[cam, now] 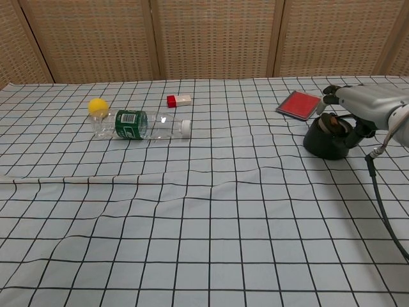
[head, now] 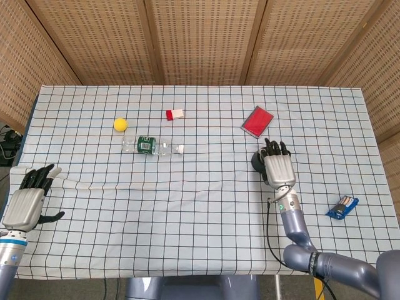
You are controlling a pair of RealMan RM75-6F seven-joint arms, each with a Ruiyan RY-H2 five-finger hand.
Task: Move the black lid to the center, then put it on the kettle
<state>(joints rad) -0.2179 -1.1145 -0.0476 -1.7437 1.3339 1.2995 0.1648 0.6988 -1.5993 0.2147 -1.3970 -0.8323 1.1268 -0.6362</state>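
1. The table (head: 200,206) was covered by a pale blue-white cloth crossed with a black grid.
2. The black lid (cam: 327,142) was seen with a brownish knob on top.
3. The right hand (head: 279,164) was finished in silver-grey with black fingers (head: 273,147); the same colours were seen on the left hand (head: 26,202).
4. A yellow ball (head: 120,124) was shown.
5. A clear bottle (cam: 140,125) was marked by a green label and a white cap.
6. A small block (head: 175,114) was coloured half red, half white.
7. A flat red case (head: 257,121) was edged in dark grey.
8. A blue packet (head: 342,206) was seen.
9. The wall panels (head: 200,37) were rendered in perforated brown.
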